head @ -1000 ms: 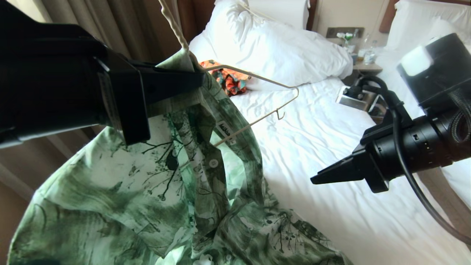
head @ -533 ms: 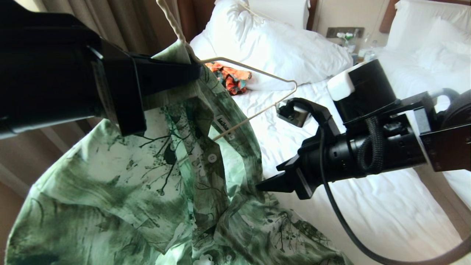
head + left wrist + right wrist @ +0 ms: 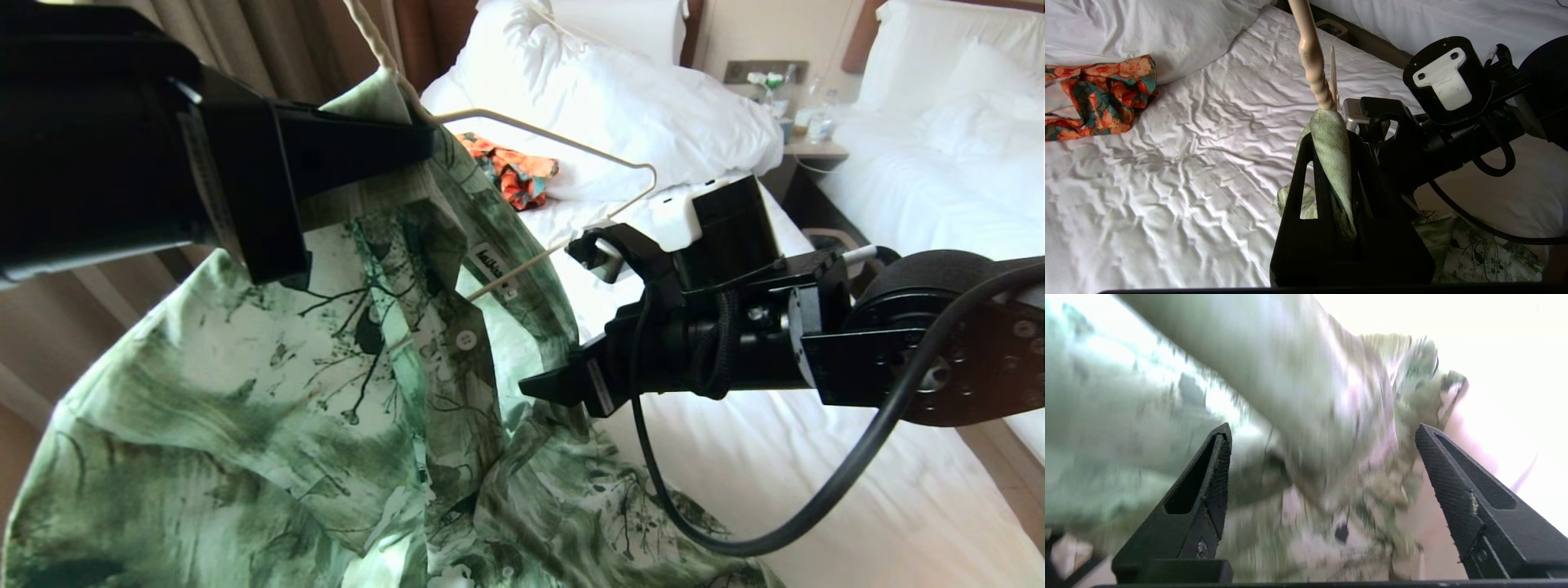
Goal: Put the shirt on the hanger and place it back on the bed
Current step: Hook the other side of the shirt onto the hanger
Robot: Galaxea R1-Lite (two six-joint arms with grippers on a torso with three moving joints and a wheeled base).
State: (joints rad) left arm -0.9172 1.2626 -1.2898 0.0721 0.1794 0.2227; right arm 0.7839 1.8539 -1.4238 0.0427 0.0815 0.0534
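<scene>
The green printed shirt (image 3: 269, 392) hangs from my left gripper (image 3: 420, 147), which is shut on a fold of its fabric (image 3: 1333, 147) up by the collar. The cream hanger's twisted neck (image 3: 1314, 77) rises straight out of that pinched fold. One hanger shoulder (image 3: 571, 147) sticks out bare to the right, and its lower wire runs in past the white neck label (image 3: 488, 265). My right gripper (image 3: 531, 384) is open at the shirt's right edge, its fingers wide apart with blurred green cloth (image 3: 1323, 416) close in front. The shirt's lower part trails onto the bed (image 3: 735, 474).
An orange-and-green garment (image 3: 510, 171) lies by the big white pillows (image 3: 604, 90). A nightstand with bottles (image 3: 808, 122) separates this bed from a second white bed (image 3: 939, 163). Curtains (image 3: 269, 41) hang behind my left arm.
My right arm has swung in from the right to the shirt's edge, and its jaws have opened wide. The left gripper keeps its hold and has hardly moved.
</scene>
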